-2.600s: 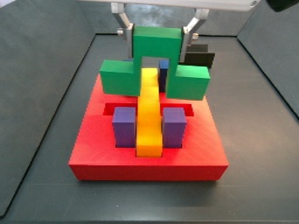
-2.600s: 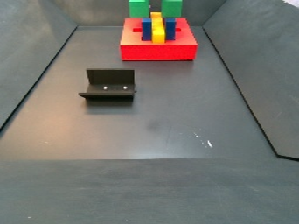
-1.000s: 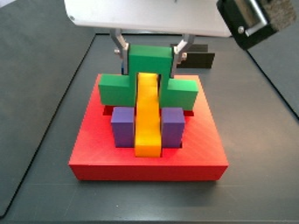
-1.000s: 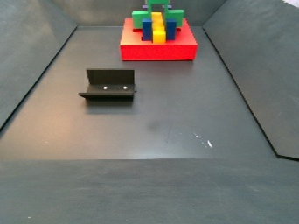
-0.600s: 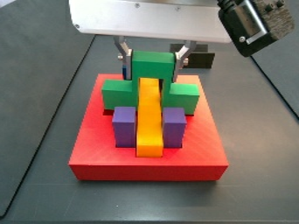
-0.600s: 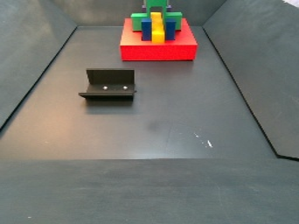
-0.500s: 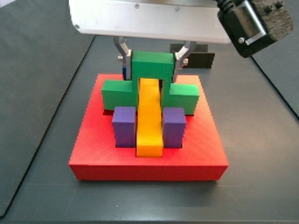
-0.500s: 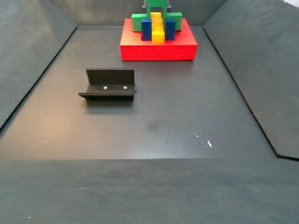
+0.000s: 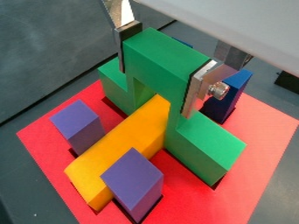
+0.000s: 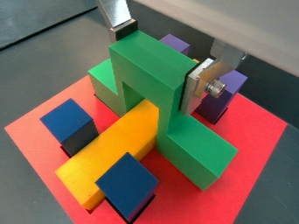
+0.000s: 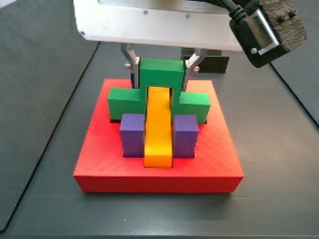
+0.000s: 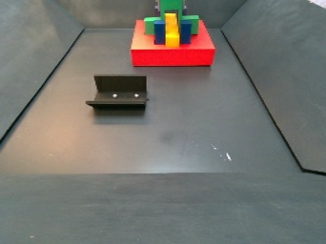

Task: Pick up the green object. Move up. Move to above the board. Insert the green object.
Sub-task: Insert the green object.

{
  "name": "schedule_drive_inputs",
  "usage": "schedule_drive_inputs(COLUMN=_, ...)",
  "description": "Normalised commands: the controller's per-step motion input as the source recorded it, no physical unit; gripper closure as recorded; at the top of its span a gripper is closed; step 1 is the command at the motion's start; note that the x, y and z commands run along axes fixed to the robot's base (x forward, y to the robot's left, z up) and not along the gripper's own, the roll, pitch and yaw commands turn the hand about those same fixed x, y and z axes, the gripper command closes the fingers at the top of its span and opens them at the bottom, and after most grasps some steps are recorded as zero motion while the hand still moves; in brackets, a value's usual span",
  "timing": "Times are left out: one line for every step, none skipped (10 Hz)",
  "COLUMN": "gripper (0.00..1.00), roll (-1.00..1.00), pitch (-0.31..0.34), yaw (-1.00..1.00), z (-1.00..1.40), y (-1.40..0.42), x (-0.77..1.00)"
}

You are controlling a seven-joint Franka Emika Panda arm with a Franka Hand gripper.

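The green object is a bright green arch, and its raised middle cube is clamped between my gripper's silver fingers. It also shows in both wrist views. The arch straddles the middle of the long yellow bar on the red board. Its two side cubes sit low at the board surface on either side of the bar. The gripper is shut on the piece from both sides. The board stands at the far end of the floor.
Two purple blocks flank the yellow bar on the board, and blue blocks sit on its far part. A dark block lies behind the board. The fixture stands on the grey floor, well away from the board.
The gripper has come down with the green object, from higher up to low over the yellow bar. In the last half second it sank only slightly.
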Motion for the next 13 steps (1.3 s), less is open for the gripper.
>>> schedule_drive_inputs(gripper=1.0, roll=0.11, pitch=-0.007, yaw=0.24, z=-0.2, y=-0.2, x=0.09)
schedule_drive_inputs(gripper=1.0, roll=0.17, pitch=0.0, yaw=0.21, z=-0.13, y=-0.23, x=0.14)
schedule_drive_inputs(gripper=1.0, roll=0.04, pitch=-0.003, yaw=0.1, z=-0.13, y=-0.07, x=0.07)
schedule_drive_inputs(gripper=1.0, roll=0.01, pitch=-0.007, yaw=0.05, z=-0.14, y=-0.01, x=0.04)
schedule_drive_inputs(gripper=1.0, roll=0.01, pitch=-0.034, yaw=0.0, z=-0.26, y=0.0, x=0.08)
schedule_drive_inputs(gripper=1.0, roll=0.03, pitch=-0.206, yaw=0.0, z=-0.76, y=0.0, x=0.05)
schedule_drive_inputs(gripper=1.0, roll=0.01, pitch=-0.224, yaw=0.0, z=-0.76, y=0.03, x=0.06)
schedule_drive_inputs(gripper=1.0, roll=0.04, pitch=-0.201, yaw=0.0, z=-0.8, y=0.04, x=0.02)
schedule_drive_inputs(gripper=1.0, roll=0.04, pitch=-0.2, yaw=0.0, z=-0.8, y=0.02, x=0.03)
schedule_drive_inputs(gripper=1.0, roll=0.03, pitch=-0.227, yaw=0.0, z=-0.76, y=0.0, x=0.05)
schedule_drive_inputs(gripper=1.0, roll=-0.02, pitch=0.0, yaw=0.0, z=0.0, y=0.0, x=0.0)
schedule_drive_inputs(gripper=1.0, roll=0.04, pitch=0.0, yaw=0.0, z=-0.01, y=0.0, x=0.0)
schedule_drive_inputs(gripper=1.0, roll=0.02, pitch=0.0, yaw=0.0, z=0.0, y=0.0, x=0.0)
